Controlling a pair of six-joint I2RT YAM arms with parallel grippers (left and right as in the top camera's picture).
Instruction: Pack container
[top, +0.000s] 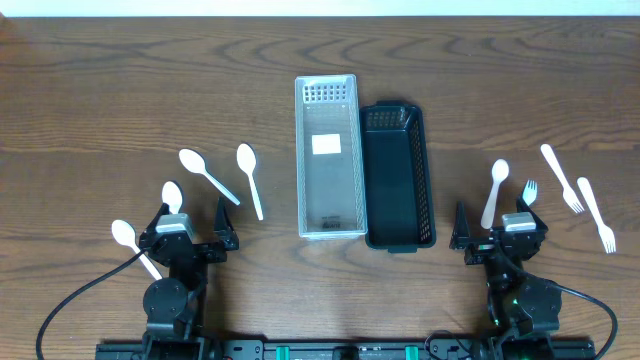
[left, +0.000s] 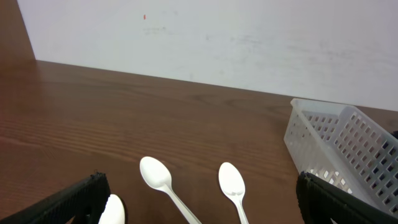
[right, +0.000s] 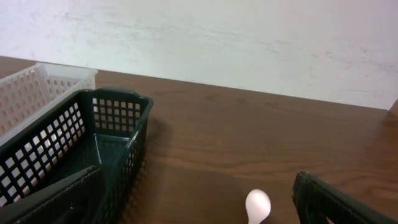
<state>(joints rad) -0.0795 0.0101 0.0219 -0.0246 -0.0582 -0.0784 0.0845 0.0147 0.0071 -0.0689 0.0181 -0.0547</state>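
Though both wrist cameras cut the baskets off at the frame edge, the overhead view shows them whole. The white container (top: 303, 160) and the dark container (top: 428, 185) lie side by side at the middle of the table (top: 100, 90), long walls touching, the dark one set slightly nearer the robot. Both have perforated walls. A pale rectangle shows on the white one's floor, and what it is cannot be told.

White spoons (top: 208, 176) lie to the left. A half-covered spoon (top: 172, 195) has its handle under the left gripper (top: 194, 222), whose jaws gape wide on nothing. To the right, the right gripper (top: 498, 232) is likewise spread and holds nothing. It partly hides a fork (top: 529, 189) beside a lone spoon (top: 497, 185), and two outer forks (top: 561, 178) lie beyond.
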